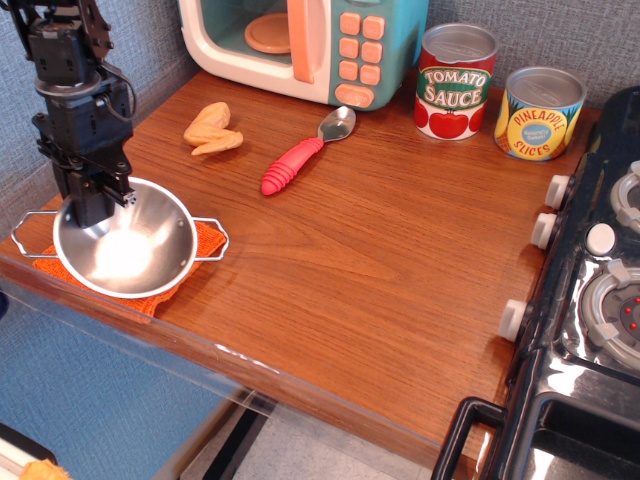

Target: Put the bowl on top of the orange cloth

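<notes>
Claw (92, 200) pinching bowl (125, 240) at back-left rim, near bench's front-left corner. Bowl directly over orange cloth (203, 243), covering most; cloth peeks out right and front. Straight down, let go.

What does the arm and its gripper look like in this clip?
The gripper is all black: a blocky, boxy housing stacked from angular segments, with thin black cables looping along its side. The fingers are dark and stubby. No logos, labels or coloured markings show.

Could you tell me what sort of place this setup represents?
Most likely a toy kitchen: a wooden counter holds a pastel play microwave, tomato sauce can and pineapple slices can, with a black stove alongside.
</notes>
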{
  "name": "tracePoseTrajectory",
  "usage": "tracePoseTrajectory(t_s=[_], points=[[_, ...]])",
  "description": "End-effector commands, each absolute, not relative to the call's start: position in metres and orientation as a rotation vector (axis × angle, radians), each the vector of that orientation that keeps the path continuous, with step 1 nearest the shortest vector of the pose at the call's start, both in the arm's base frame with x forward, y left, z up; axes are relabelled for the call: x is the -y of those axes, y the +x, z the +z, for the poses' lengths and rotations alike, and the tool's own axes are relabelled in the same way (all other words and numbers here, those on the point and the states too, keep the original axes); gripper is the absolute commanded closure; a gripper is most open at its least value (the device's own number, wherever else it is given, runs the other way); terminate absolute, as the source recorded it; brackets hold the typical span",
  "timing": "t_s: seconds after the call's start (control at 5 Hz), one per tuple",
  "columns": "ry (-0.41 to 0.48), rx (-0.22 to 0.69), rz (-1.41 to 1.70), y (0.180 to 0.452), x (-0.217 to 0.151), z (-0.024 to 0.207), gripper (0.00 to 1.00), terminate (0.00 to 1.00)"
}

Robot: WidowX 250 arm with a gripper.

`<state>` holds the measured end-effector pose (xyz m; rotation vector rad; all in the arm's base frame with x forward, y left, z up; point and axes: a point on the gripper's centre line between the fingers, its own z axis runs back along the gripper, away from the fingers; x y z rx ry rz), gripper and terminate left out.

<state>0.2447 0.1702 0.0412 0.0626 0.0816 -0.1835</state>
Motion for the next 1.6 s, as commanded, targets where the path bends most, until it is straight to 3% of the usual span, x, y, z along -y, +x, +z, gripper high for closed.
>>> tracePoseTrajectory(t_s=[0.0,0.4,0.6,1.0,1.2,1.4], points=[[0.083,-0.094,-0.133,0.251,-0.181,0.05,0.0,0.0],[0.086,-0.019,-0.188,0.262,-0.183,0.082,0.0,0.0],[0.147,0.051,-0.189,0.263,-0.174,0.111,0.0,0.0],[0.098,0.027,-0.132,0.267,-0.165,0.111,0.0,0.0],[0.069,-0.033,-0.192,0.266,-0.169,0.11,0.0,0.0],[0.069,-0.033,-0.192,0.266,-0.169,0.11,0.0,1.0]])
